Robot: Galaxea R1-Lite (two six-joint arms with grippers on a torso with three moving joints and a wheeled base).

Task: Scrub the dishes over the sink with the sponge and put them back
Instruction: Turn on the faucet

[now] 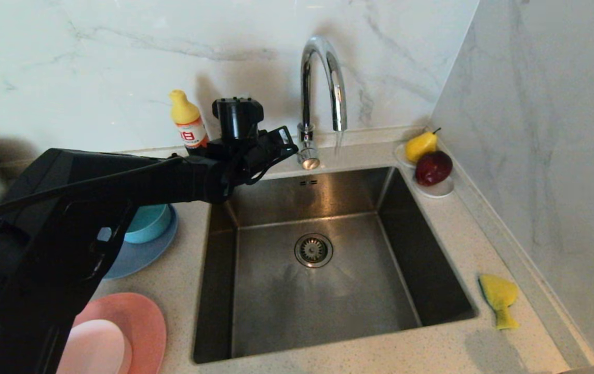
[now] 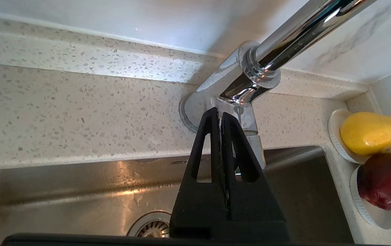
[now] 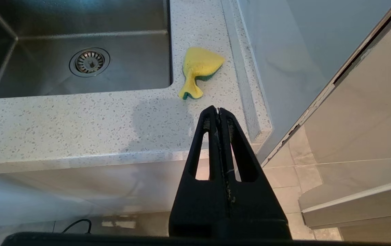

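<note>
Clenched and empty, my left gripper [image 2: 220, 114] reaches across the sink's back-left corner, its tips at the lever at the base of the chrome tap [image 1: 322, 83]; whether they touch it I cannot tell. No water streams from the spout into the sink [image 1: 323, 291], a square brushed-steel basin with a round drain strainer [image 1: 313, 250].

On the counter [image 1: 442, 353] by the sink's front-right corner lies the sponge [image 1: 499, 298], yellow foam with a thin dark green layer, bent and pinched; its long axis runs roughly front to back, narrow end toward the counter's front edge.

At the counter's left side the teal bowl [image 1: 147, 222] sits on the grey-blue plate [image 1: 141, 254]; nearer the front edge the small pale pink dish [image 1: 94, 348] rests on the salmon-pink plate [image 1: 138, 322].

Off the counter's front edge, near its right end, my right gripper [image 3: 218, 111] hangs pressed closed, holding nothing.
</note>
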